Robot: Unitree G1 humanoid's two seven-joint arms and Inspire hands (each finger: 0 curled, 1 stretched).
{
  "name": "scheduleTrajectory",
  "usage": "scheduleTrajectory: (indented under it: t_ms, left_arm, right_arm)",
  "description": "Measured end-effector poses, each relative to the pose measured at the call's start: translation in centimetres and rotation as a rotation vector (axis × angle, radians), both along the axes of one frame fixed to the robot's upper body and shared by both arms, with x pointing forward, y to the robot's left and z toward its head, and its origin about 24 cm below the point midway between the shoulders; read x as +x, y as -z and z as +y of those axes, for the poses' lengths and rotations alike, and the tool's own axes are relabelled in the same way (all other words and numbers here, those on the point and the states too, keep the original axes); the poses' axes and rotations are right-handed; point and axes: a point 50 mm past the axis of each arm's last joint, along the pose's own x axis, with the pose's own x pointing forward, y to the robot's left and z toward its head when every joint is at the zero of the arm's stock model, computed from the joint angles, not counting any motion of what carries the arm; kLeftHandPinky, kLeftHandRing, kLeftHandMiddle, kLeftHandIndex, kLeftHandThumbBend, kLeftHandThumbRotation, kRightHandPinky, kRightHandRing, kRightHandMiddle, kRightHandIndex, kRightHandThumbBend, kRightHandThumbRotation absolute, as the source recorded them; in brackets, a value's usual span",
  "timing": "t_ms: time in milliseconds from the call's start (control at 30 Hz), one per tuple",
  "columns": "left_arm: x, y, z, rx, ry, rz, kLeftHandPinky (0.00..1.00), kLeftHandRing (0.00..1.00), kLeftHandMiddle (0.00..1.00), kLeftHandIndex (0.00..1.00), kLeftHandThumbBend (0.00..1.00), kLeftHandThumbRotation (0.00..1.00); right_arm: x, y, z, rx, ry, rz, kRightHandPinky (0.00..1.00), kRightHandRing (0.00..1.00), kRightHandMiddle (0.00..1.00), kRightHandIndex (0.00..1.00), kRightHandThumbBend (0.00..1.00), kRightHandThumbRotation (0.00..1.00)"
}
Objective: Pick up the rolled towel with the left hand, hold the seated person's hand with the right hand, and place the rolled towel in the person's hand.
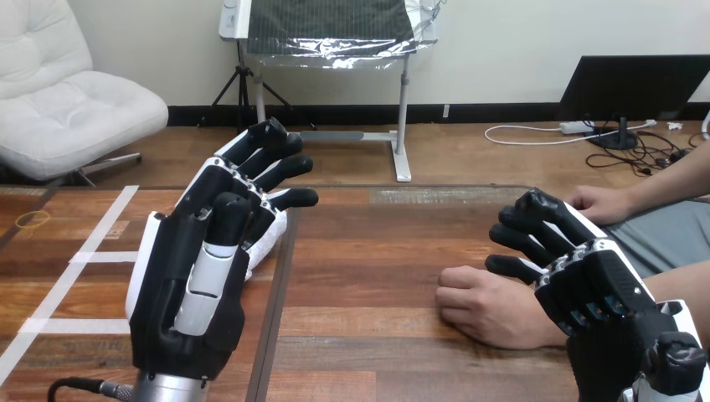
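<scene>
Towel (270, 240), rolled and white, is seen lying on the wooden table (368, 251) left of centre. It is mostly hidden behind the left hand (188, 285), with only a strip exposed just right of the palm and below the fingers (280, 167). The left hand is raised over it, fingers stretched out and spread, pointed away and to the right, thumb laid along the palm. No grasp on the towel is shown, and contact cannot be told.

The person's hand (486, 306) is rested on the table right of centre, loosely fisted and well apart from the towel. The right hand (603, 285) is held over the person's wrist, its fingers loosely bent and pointed left, not wrapped round anything. Whether it is touching cannot be told, nor how far above it may be.

A second hand of the person (599, 203) is laid at the table's far right edge. White tape lines (100, 255) and a yellow rubber band (33, 219) are seen on the table's left part.
</scene>
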Motion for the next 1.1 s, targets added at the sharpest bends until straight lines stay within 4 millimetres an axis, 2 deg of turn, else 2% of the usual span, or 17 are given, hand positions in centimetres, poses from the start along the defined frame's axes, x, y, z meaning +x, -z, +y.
scheduleTrajectory:
  t_ms: [400,600,900,1100]
  left_arm:
    - [0.0,0.0,0.0,0.001,0.003,-0.001,0.66,0.77,0.78,0.77,0.64,0.68]
    - [0.1,0.0,0.0,0.030,-0.027,-0.005,0.65,0.77,0.77,0.76,0.67,0.70]
    - [0.8,0.3,0.1,0.177,-0.159,-0.008,0.71,0.82,0.82,0.80,0.78,0.75]
    - [1.7,0.5,0.3,0.268,-0.216,-0.013,0.76,0.86,0.87,0.84,0.87,0.74]
  right_arm:
    - [0.0,0.0,0.0,0.000,0.000,0.000,0.74,0.82,0.82,0.83,0.85,1.00]
    - [0.0,0.0,0.0,0.000,0.000,0.000,0.74,0.82,0.82,0.83,0.85,1.00]
    - [0.1,-0.1,0.0,0.000,-0.002,-0.006,0.74,0.82,0.83,0.83,0.84,1.00]
    - [0.2,-0.1,0.0,0.001,-0.004,-0.010,0.75,0.82,0.83,0.83,0.84,1.00]
